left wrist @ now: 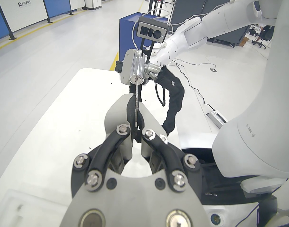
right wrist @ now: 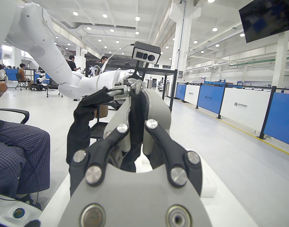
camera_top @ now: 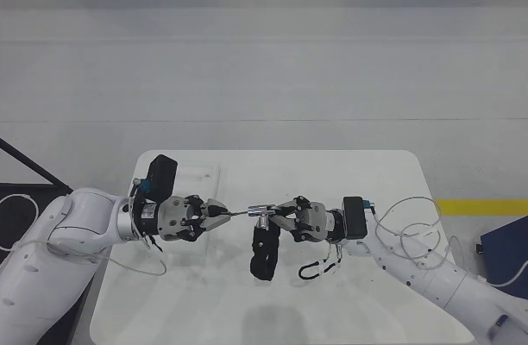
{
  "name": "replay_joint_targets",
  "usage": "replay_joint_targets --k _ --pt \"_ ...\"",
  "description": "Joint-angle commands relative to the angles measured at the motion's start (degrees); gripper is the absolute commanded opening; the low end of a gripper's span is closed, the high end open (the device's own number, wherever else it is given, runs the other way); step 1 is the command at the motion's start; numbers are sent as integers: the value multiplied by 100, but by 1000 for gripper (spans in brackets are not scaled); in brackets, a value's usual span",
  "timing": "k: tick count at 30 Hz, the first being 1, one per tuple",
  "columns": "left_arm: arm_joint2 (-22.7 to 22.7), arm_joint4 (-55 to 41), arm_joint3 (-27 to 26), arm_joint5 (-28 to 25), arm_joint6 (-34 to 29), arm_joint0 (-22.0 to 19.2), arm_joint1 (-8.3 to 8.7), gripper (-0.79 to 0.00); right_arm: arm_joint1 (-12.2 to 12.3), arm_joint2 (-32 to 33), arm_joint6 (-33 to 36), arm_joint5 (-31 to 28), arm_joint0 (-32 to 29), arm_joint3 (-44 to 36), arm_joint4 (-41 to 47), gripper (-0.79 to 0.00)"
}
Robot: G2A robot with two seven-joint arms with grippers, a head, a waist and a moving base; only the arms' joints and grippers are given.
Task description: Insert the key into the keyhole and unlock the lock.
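Above the white table (camera_top: pixel 376 172) my left gripper (camera_top: pixel 219 212) (left wrist: pixel 135 106) is shut on the key's dark head. The thin key blade (camera_top: pixel 238 212) (left wrist: pixel 136 94) runs straight to the keyhole (left wrist: pixel 136 79), its tip at or just inside the slot. The chrome lock (camera_top: pixel 262 210) (left wrist: pixel 136 68) (right wrist: pixel 135 86) is held level with the key, with my right gripper (camera_top: pixel 281 214) (right wrist: pixel 136 96) shut on it. The lock's black fabric-sleeved cable (camera_top: pixel 264 254) (left wrist: pixel 175 98) (right wrist: pixel 81 119) hangs in the air above the table. How deep the key sits is hidden.
A white tray (camera_top: pixel 195 172) lies at the table's back left, under the left arm. A black cord loop (camera_top: pixel 320 267) hangs in the air below the right wrist. A blue cabinet (left wrist: pixel 129 31) stands on the floor beyond the table's end.
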Motion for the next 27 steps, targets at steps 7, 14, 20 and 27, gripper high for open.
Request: replay_joint_targets --k 7,14,20,27 --pt "209 -234 62 0 -222 -226 7 -785 0 0 0 0 0 0 0 -785" --pt "405 -408 201 0 -355 -454 0 -785 0 0 0 0 0 0 0 -785" --pt "496 -457 269 0 -414 -579 -2 -785 0 0 0 0 0 0 0 -785" --pt "592 -579 273 0 -528 -743 7 -785 0 0 0 0 0 0 0 -785"
